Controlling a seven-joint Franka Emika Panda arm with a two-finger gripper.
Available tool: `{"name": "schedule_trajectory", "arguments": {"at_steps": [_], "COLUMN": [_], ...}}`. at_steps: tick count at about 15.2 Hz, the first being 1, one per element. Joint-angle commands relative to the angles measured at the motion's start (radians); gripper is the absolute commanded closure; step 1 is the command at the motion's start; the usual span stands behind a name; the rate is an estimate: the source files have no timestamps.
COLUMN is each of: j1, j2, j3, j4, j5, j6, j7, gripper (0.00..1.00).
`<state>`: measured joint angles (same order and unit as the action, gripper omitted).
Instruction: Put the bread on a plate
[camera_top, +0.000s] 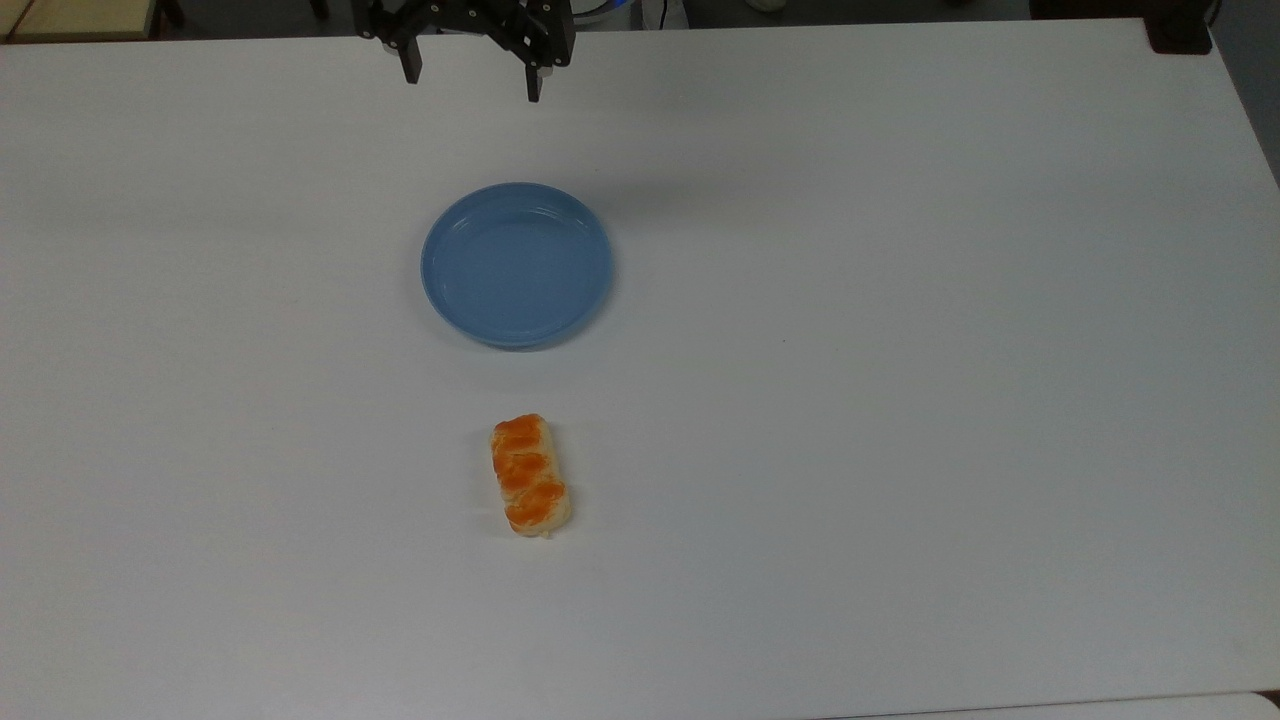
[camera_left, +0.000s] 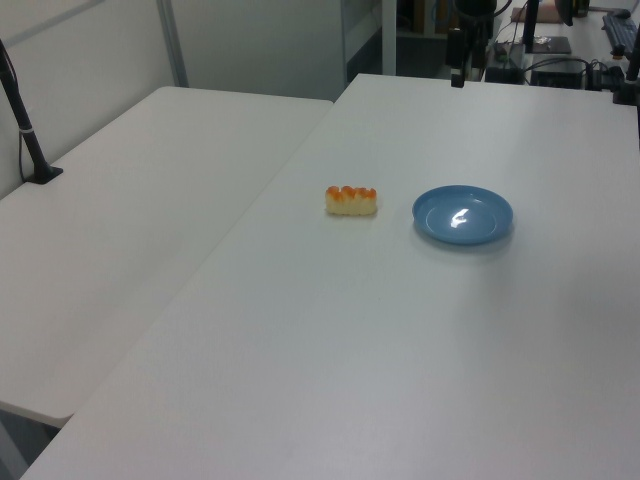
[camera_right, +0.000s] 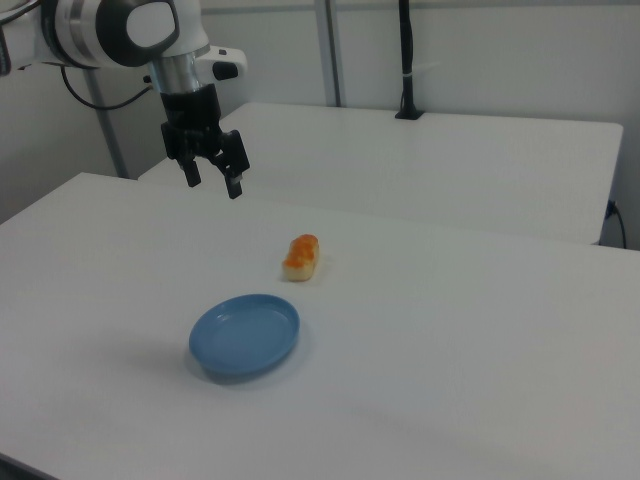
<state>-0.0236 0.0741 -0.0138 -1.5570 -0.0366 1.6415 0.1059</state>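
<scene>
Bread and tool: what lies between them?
In the top view the plate lies between the open tool and the bread; otherwise bare table.

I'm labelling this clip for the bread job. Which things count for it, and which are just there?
For the job:
- small oblong orange-brown bun, lying on the table
- round light-blue plate, empty
- black two-finger gripper, open, holding nothing

Just there:
- white table
- second white table
- black post
</scene>
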Motion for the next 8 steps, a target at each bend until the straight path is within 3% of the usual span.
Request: {"name": "schedule_trajectory", "arguments": {"at_steps": [1,8], "j1": [-0.004,-0.004], "j2": [-0.017,-0.013], "j3": [-0.005,-0.003], "j4": [-0.029,-0.029], "j5": [-0.003,-0.003], "j6": [0.031,0.031], "j7": [0.000,-0.037], "gripper": [0.00,0.00]}}
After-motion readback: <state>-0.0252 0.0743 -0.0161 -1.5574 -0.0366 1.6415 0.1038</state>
